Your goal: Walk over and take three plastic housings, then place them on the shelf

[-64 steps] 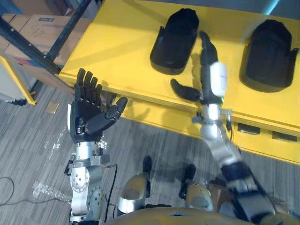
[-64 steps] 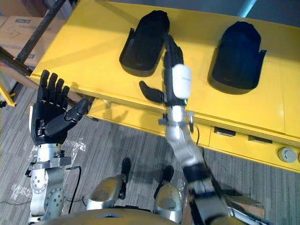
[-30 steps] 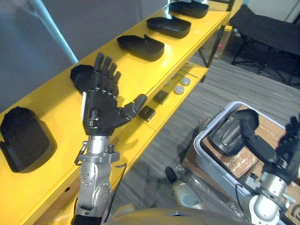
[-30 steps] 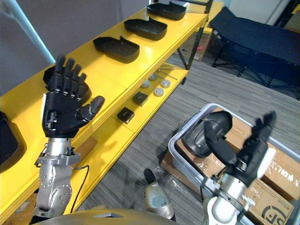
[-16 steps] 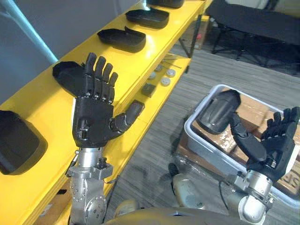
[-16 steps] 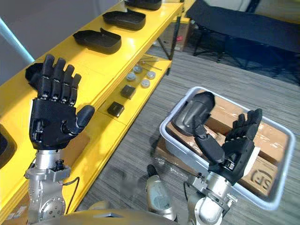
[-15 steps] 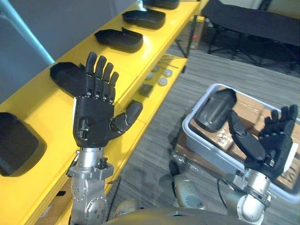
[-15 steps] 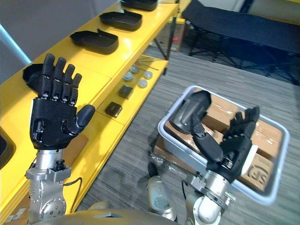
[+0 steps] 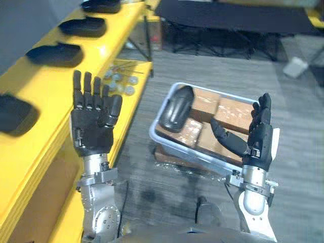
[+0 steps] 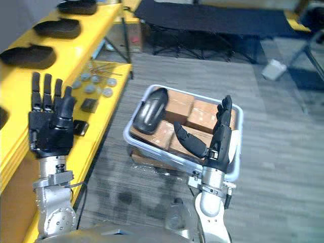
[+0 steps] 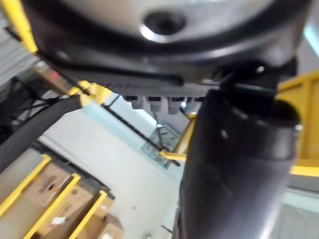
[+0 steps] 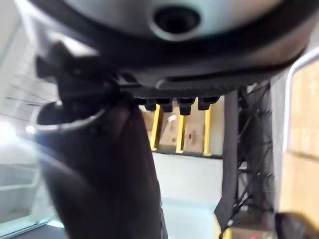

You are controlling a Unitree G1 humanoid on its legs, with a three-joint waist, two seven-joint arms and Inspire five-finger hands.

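Right hand [image 9: 258, 136] hangs near bin [image 9: 188, 153], holding nothing.

Yellow metal shelf [image 9: 35, 86] runs along the left. Row of black plastic housings [image 9: 54, 53] on its top, small round metal parts [image 10: 91, 83] on its lower ledge. Grey plastic bin [image 10: 238, 121] sits right of the shelf and holds brown cardboard boxes [image 10: 202, 114]. One black moulded housing [image 10: 151, 112] lies on them at the bin's left end. Left robot hand [image 10: 49, 129] is before the shelf, right robot hand [image 10: 217, 136] before the bin. Black folding cot [image 10: 202, 23] is behind the bin.
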